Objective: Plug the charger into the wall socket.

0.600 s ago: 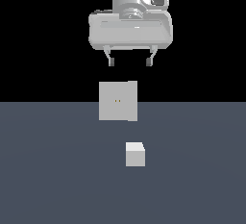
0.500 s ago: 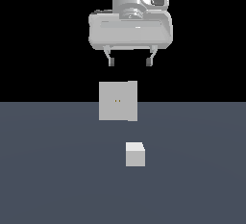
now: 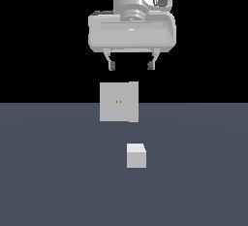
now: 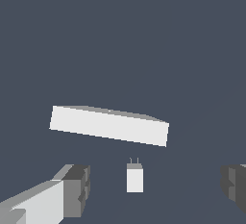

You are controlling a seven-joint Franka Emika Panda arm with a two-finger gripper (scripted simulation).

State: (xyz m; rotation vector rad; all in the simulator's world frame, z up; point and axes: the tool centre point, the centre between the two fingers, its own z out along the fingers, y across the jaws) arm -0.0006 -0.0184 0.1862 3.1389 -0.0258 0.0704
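The charger [image 3: 136, 155] is a small light-grey cube on the dark floor, in front of the wall socket. In the wrist view the charger [image 4: 135, 178] shows two thin prongs pointing at the socket. The wall socket [image 3: 119, 102] is a larger upright light-grey square block with two tiny yellowish holes at its face centre; the wrist view shows it [image 4: 109, 125] from above as a long slab. My gripper [image 3: 131, 66] hangs high above both, open and empty. Its fingers [image 4: 72, 189] flank the charger far below.
The dark grey floor [image 3: 48, 181] spreads around both blocks. Behind it the background is black. Nothing else shows.
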